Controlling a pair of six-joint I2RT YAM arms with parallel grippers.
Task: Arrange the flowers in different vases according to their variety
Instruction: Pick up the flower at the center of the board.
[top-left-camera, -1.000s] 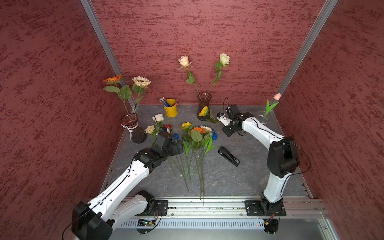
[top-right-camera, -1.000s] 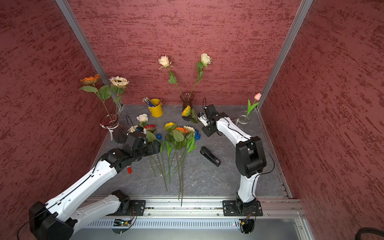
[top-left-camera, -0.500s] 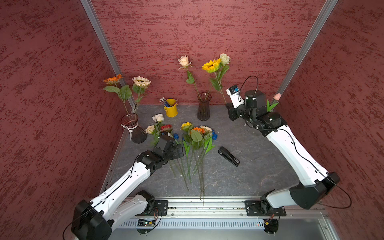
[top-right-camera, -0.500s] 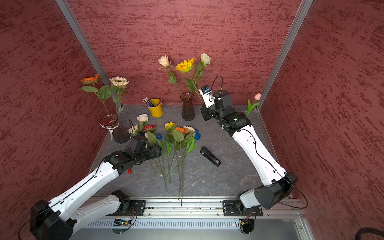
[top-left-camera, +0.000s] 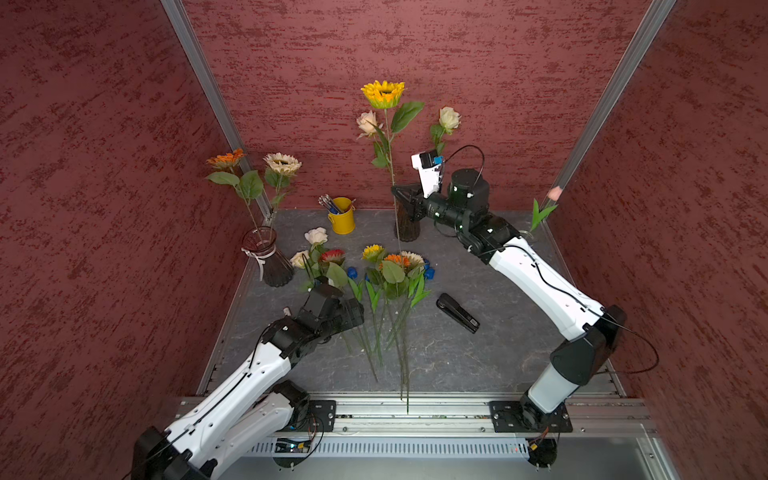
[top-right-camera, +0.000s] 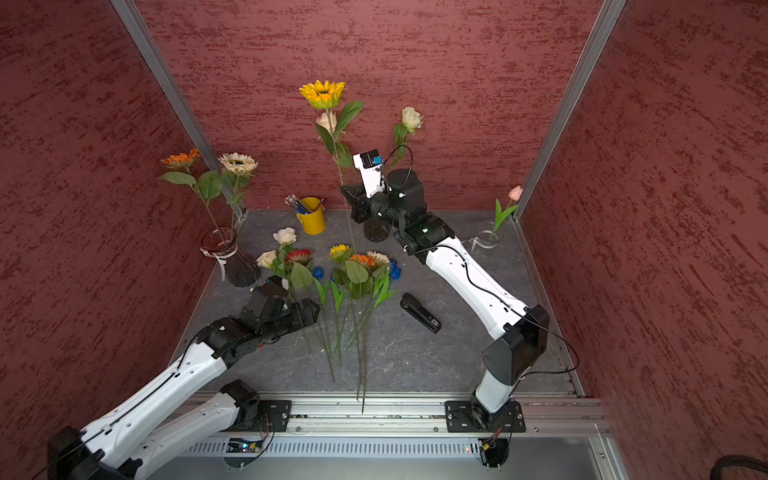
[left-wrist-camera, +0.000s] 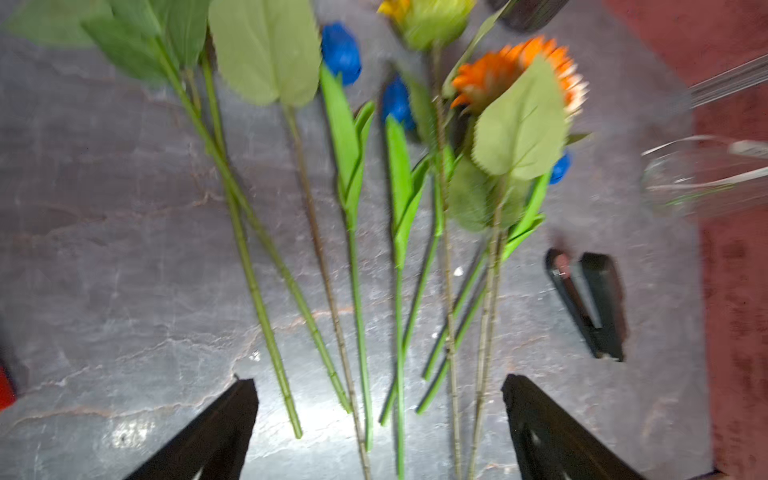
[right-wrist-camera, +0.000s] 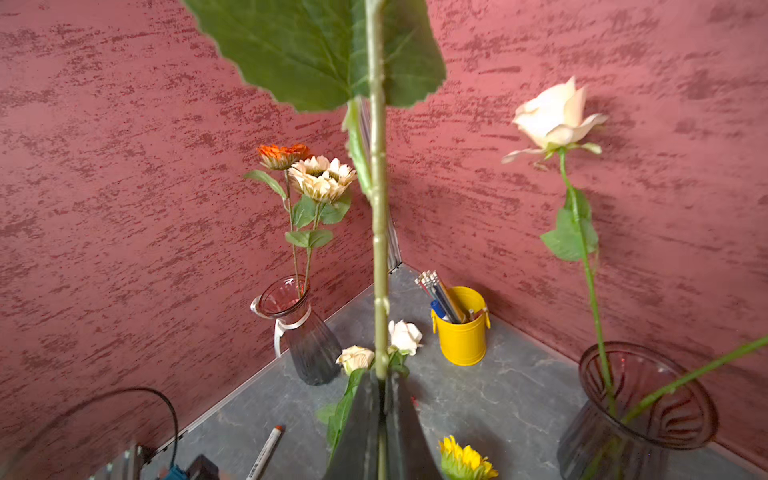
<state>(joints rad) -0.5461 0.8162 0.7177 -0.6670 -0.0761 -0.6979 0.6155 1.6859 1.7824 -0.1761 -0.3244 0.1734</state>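
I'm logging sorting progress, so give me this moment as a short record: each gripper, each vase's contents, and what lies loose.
Right gripper: shut on the yellow sunflower stem, held upright, outside every vase
Left gripper: open, above the loose flowers lying on the table
Ribboned dark vase: orange sunflower and cream sunflower
Plain dark vase: two roses
Clear vase: one pink tulip

Three vases (top-left-camera: 276, 270), seven sunflowers (top-left-camera: 382, 93), four roses (top-left-camera: 449, 118), several tulips (top-left-camera: 352, 272), one bucket (top-left-camera: 343, 222), one stapler (top-left-camera: 457, 312).
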